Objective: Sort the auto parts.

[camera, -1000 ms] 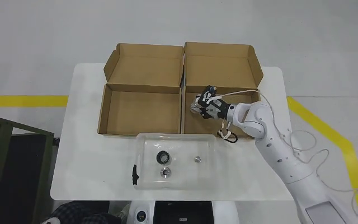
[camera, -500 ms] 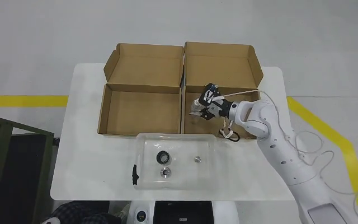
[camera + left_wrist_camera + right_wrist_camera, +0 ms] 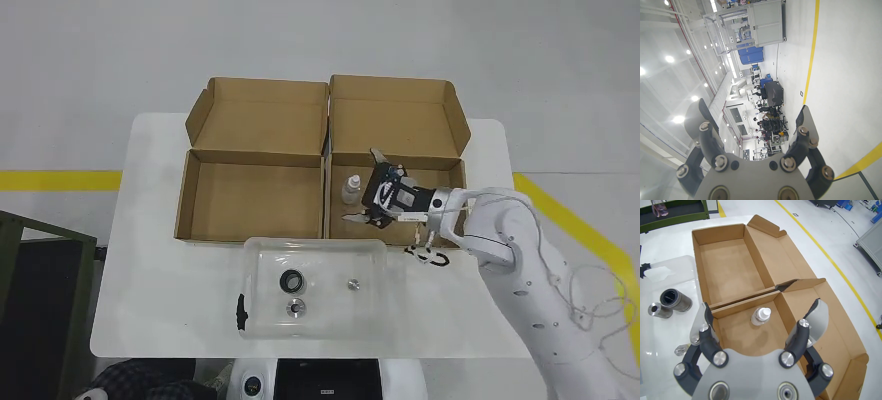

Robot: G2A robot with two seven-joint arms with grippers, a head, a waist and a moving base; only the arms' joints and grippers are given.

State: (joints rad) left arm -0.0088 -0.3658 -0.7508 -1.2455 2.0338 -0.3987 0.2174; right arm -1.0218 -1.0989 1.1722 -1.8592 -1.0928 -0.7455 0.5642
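Note:
A small clear bottle with a white cap (image 3: 352, 186) (image 3: 761, 316) stands upright by the left side of the right cardboard box (image 3: 440, 215) (image 3: 831, 321). My right gripper (image 3: 362, 187) (image 3: 762, 304) hovers open above and to the right of it, with nothing between its fingers. A clear tray (image 3: 262, 262) in front of the boxes holds a black-bored linear bearing (image 3: 292, 279) (image 3: 676, 300), a steel cylinder (image 3: 295, 307) (image 3: 659, 310) and a small metal piece (image 3: 352, 283) (image 3: 680, 349). My left gripper (image 3: 753, 105) is open, held off the table and facing the room.
The left cardboard box (image 3: 250, 200) (image 3: 728, 262) has nothing in it; both lids lie folded back toward the far side. A black clip (image 3: 240, 312) sits on the tray's left rim. White tabletop (image 3: 150, 250) lies bare left of the boxes.
My right gripper has let go of the bottle, which now stands in the right box. The fingers have opened and the gripper has drawn back a little to the right.

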